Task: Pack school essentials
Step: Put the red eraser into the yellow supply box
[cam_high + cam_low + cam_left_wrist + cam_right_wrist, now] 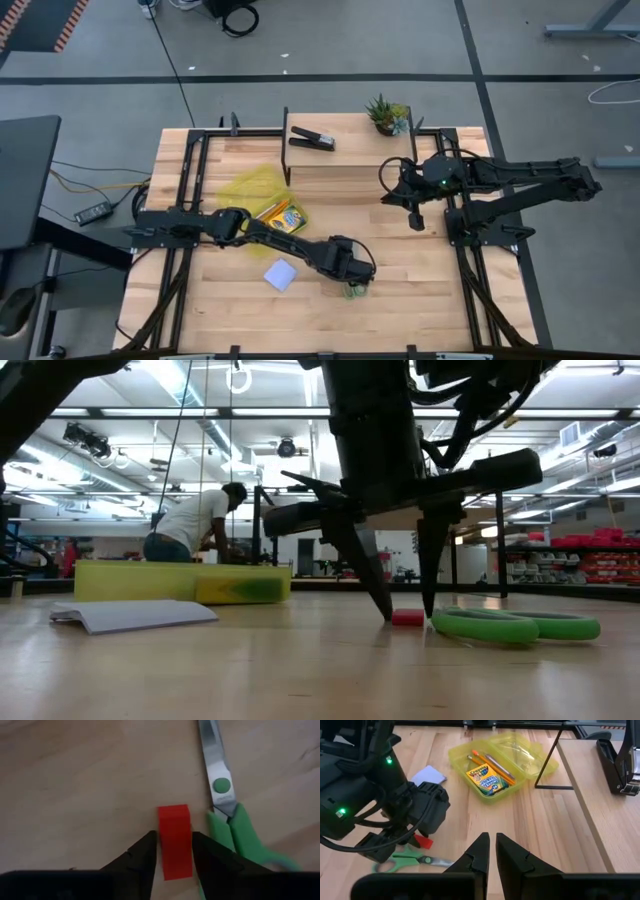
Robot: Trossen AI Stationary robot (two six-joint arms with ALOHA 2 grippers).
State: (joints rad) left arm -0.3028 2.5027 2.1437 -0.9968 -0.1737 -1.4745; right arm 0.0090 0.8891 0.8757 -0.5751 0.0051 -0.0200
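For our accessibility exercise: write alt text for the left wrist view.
The left gripper straddles a small red eraser lying on the wooden table, one dark finger on each side. Green-handled scissors lie right beside the eraser.

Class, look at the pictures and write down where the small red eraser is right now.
In the left wrist view, the red eraser lies on the wooden table between the left hand fingers, right beside the green-handled scissors; from above, that is the table's front middle.

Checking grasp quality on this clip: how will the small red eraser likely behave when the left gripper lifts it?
The red eraser is a flat-sided block lying flat, so it probably won't roll. The left gripper straddles its sides squarely, so twisting looks unlikely. Being small, it is likely light, though it might nudge the green scissors beside it.
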